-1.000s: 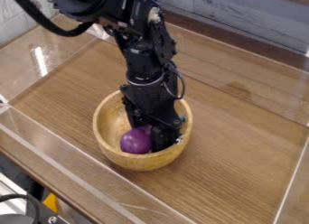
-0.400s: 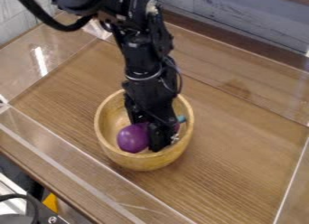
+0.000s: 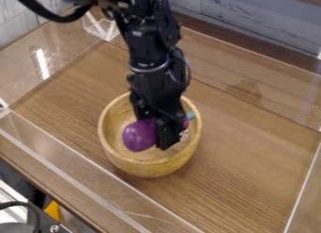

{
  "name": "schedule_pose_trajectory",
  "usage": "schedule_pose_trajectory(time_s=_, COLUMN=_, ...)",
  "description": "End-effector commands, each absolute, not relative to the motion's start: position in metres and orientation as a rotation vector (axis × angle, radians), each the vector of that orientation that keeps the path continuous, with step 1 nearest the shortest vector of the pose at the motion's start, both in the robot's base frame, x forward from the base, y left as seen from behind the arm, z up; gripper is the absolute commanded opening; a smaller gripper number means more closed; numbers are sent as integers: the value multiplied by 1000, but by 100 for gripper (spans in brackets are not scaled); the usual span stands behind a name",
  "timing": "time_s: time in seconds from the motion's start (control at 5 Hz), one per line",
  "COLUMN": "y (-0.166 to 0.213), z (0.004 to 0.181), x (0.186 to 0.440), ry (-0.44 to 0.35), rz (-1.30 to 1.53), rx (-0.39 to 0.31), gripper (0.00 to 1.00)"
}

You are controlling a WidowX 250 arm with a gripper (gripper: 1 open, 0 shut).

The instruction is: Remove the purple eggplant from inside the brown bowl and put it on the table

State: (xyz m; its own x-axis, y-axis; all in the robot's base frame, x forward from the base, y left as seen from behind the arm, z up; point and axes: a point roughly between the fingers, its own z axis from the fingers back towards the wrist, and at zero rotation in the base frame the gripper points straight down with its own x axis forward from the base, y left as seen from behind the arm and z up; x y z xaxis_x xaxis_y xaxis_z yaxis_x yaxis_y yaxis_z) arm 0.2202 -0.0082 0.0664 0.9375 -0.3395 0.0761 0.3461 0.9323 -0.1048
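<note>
The brown bowl (image 3: 126,160) sits on the table (image 3: 245,115) near the front middle. Inside its rim the purple eggplant (image 3: 135,135) shows its rounded end, raised a little off the bowl's floor. My black gripper (image 3: 160,140) points straight down into the bowl and is shut on the eggplant's right part, which the fingers partly hide, with the blue-green stem end showing just to their right.
Low clear acrylic walls (image 3: 75,185) edge the table at the front and left. A grey wood-plank-patterned surface (image 3: 264,21) lies beyond the far edge. Black cables (image 3: 44,16) hang at the upper left.
The arm has lifted slightly, and the eggplant has come up with it inside the bowl. The bowl has stayed where it was.
</note>
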Motion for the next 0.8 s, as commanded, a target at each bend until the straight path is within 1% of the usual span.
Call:
schedule_pose_trajectory(time_s=0.0, y=-8, z=89, x=232, ry=-120, rz=-319, rx=-101, gripper=0)
schedule_pose_trajectory(time_s=0.2, y=-9, z=99, x=233, ry=-128, rz=-278, rx=-102, gripper=0)
schedule_pose_trajectory(time_s=0.6, y=-25, z=111, x=227, ry=-139, rz=-259, rx=-115, gripper=0)
